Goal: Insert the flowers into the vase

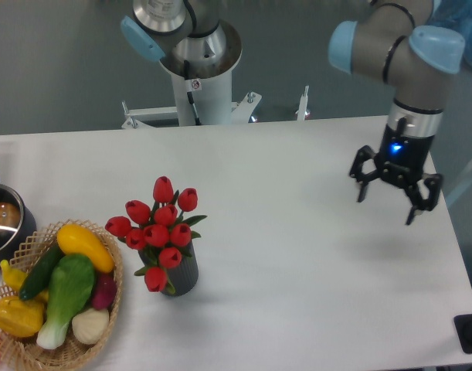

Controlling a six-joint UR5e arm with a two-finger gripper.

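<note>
**Tulips standing in the vase, pincer empty at the far side**

While the flowers stand in the vase, the pincer hangs above the right part of the white worktop, well apart from them. Its two dark fingers are spread wide and point downward, with nothing between them. A small blue light glows on the wrist just above the pincer, and a faint shadow lies on the worktop below it.

The flowers are a bunch of red tulips with green leaves, spreading wider than the vase that holds them. One bloom droops low at the front left of the vase. The vase is a dark grey ribbed cylinder, upright, set left of centre on the worktop.

Just left of the vase sits a woven basket filled with vegetables: a yellow one on top, a dark green cucumber, a pale green leafy one, a white bulb and a red-purple onion tucked at the side nearest the vase. At the left edge, a round metal pot with a blue handle is partly cut off by the frame. The arm's white base column rises behind the worktop.
</note>
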